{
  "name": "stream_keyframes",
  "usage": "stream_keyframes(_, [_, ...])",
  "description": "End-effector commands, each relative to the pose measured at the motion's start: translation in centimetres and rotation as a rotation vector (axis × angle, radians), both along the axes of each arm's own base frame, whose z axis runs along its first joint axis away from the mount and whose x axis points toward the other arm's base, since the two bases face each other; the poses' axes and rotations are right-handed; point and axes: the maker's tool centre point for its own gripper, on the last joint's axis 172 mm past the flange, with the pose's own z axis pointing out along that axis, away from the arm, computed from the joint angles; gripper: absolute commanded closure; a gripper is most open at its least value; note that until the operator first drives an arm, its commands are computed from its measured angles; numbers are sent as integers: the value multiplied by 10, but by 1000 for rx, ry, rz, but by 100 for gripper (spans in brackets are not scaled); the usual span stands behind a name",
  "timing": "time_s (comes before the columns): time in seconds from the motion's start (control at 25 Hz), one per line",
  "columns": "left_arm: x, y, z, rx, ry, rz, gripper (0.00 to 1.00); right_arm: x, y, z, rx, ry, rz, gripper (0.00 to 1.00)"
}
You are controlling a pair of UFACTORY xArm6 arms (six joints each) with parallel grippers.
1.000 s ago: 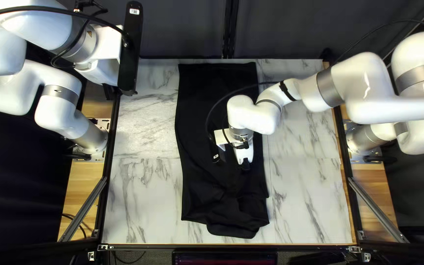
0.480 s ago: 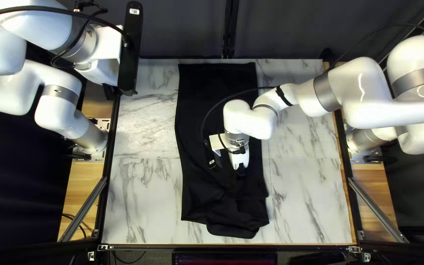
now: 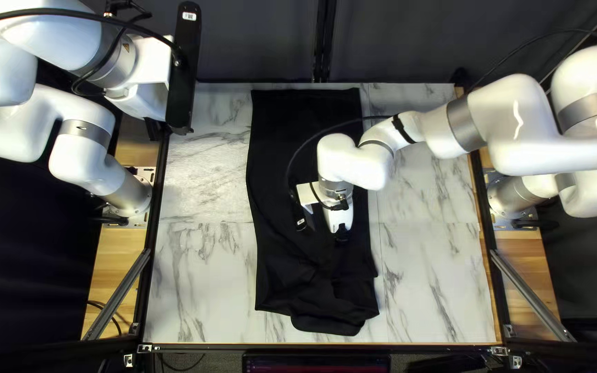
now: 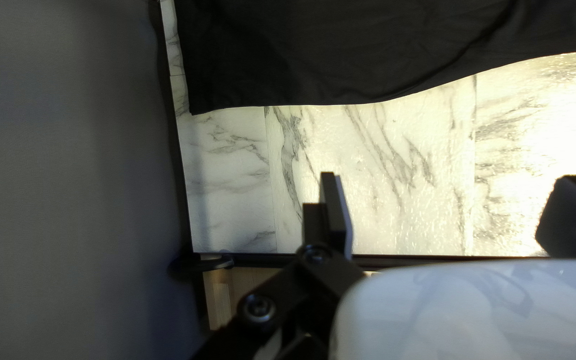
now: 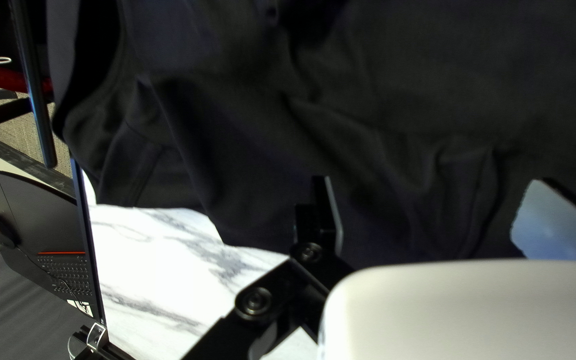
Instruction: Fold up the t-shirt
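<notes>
The black T-shirt [image 3: 298,117] lies mid-tabletop [image 3: 202,179], stretching far to near, rumpled at its near end. Over it, the right tool [image 3: 340,235] is spread; the left tool [image 3: 144,102], far left, is spread too.

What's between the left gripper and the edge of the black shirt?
A strip of veined, marble-look tabletop lies between my open left gripper and the black shirt, as the left wrist view shows.
</notes>
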Motion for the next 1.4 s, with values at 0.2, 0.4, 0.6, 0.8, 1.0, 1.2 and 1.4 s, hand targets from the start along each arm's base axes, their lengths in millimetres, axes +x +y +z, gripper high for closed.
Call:
stream_keyframes(0.2, [0, 0, 0, 0, 0, 0, 0, 3, 0, -4, 3, 10, 4, 0])
stream_keyframes(0.4, [0, 0, 0, 0, 0, 0, 0, 1, 0, -6, 6, 19, 9, 56])
stream_keyframes(0.6, [0, 0, 0, 0, 0, 0, 0, 3, -1, -3, 2, 21, 6, 98])
stream_keyframes(0.8, [0, 0, 0, 0, 0, 0, 0, 12, 0, 0, -5, 16, 9, 98])
stream_keyframes(1.0, [0, 0, 0, 0, 0, 0, 0, 17, 2, 8, -14, 5, 9, 99])
stream_keyframes(1.2, [0, 0, 0, 0, 0, 0, 0, 19, 0, 9, -21, -1, 9, 56])
stream_keyframes(1.4, [0, 0, 0, 0, 0, 0, 0, 18, -3, 6, -13, 3, 10, 0])
